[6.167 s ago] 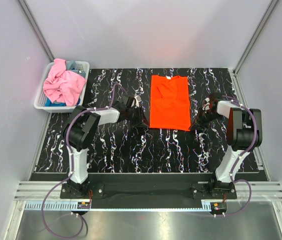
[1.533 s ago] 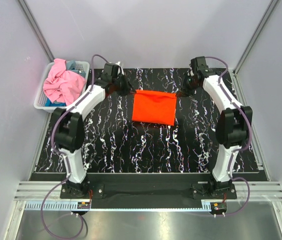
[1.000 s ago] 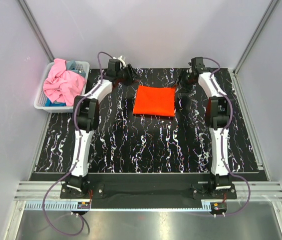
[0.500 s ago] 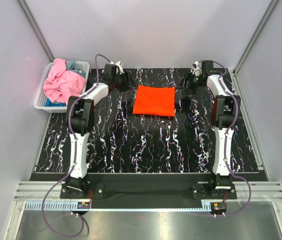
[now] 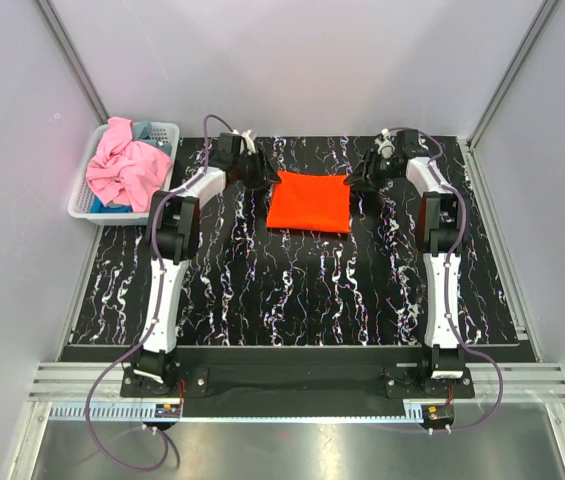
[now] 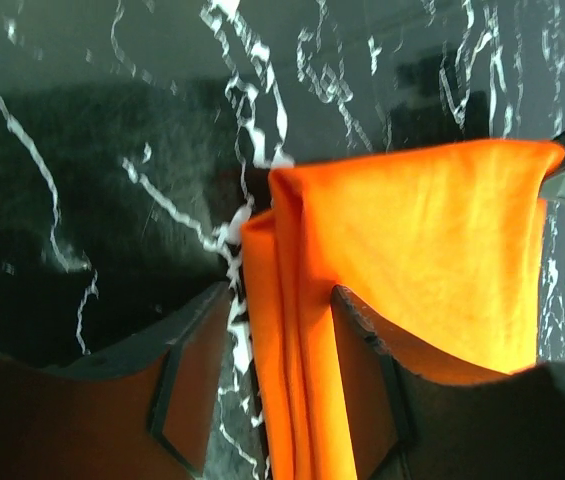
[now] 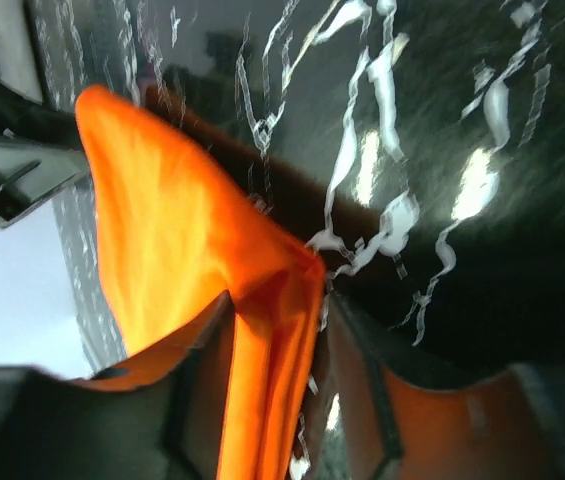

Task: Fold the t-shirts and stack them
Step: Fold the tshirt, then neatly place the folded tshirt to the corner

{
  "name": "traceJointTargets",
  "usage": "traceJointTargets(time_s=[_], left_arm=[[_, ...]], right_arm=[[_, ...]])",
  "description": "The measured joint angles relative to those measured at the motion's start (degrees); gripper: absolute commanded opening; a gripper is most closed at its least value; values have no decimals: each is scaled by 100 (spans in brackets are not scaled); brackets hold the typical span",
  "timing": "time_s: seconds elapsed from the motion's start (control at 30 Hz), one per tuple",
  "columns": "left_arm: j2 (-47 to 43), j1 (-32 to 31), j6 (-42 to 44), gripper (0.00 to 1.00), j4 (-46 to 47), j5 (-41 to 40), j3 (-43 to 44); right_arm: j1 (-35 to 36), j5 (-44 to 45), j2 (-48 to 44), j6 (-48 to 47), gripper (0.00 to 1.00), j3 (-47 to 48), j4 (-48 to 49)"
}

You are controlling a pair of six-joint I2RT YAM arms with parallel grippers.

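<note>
The orange t-shirt (image 5: 309,202) lies folded into a small rectangle on the black marbled table (image 5: 262,290), towards the back. My left gripper (image 5: 265,180) is at its far left corner and my right gripper (image 5: 357,182) at its far right corner. In the left wrist view the left gripper (image 6: 282,295) is open, straddling the layered edge of the orange shirt (image 6: 422,250), with table showing beside one finger. In the right wrist view the right gripper (image 7: 280,300) is open astride the orange corner (image 7: 152,220). The pink t-shirt (image 5: 122,165) and a blue-grey one (image 5: 143,130) lie crumpled in the basket.
The white lattice basket (image 5: 80,207) stands off the table's back left corner, against the left wall. Grey walls close in the back and both sides. Both arms stretch from their bases at the near edge to the far end of the table.
Both grippers have moved inward from the back of the table onto the folded orange shirt's far corners. The shirt has stayed flat and in place.
</note>
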Motion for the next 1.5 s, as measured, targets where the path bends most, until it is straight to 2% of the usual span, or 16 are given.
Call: traceJointTargets(time_s=[0.07,0.1,0.13,0.2,0.23,0.27,0.37,0.5,0.67,0.7,0.8,0.83,0.97,1.0,1.27,1.5], left_arm=[[111,0,2,48,-15,22,192],[177,0,-2,43,-13,35,271],[236,0,-13,28,-9,55,345],[326,0,-59,16,-4,79,422],[358,2,-79,7,-7,87,431],[378,2,-118,0,2,103,431],[382,28,-225,0,94,114,428],[385,83,-487,0,304,114,343],[382,225,-1128,0,942,367,-61],[382,254,-1250,5,1049,439,-122],[382,321,-1480,11,1189,586,-212],[382,330,-1506,26,1204,619,-236],[302,372,-1506,46,1272,758,-341],[236,382,-1447,48,1226,756,-389],[-337,457,-981,48,498,706,-782],[-1432,278,-702,46,229,496,-1519]], right_arm=[[-4,-76,92,166,44,81,153],[-4,-85,149,236,37,136,264],[-4,-101,197,299,32,188,343],[-4,-116,341,525,25,319,566],[-4,-118,411,667,14,354,697],[-4,-118,459,772,10,365,802],[-4,-149,629,1213,3,426,1043],[-63,-271,844,1808,5,564,1443],[-170,-684,1036,2605,39,590,2004],[-188,-708,1036,2695,53,590,2079],[-247,-890,1021,2872,63,610,2326],[-264,-918,1001,2885,65,605,2341],[-278,-802,621,2586,67,138,2149],[-278,-769,507,2459,67,0,2033],[-238,-713,238,1309,60,-81,741],[-120,-616,188,831,56,-33,114]])
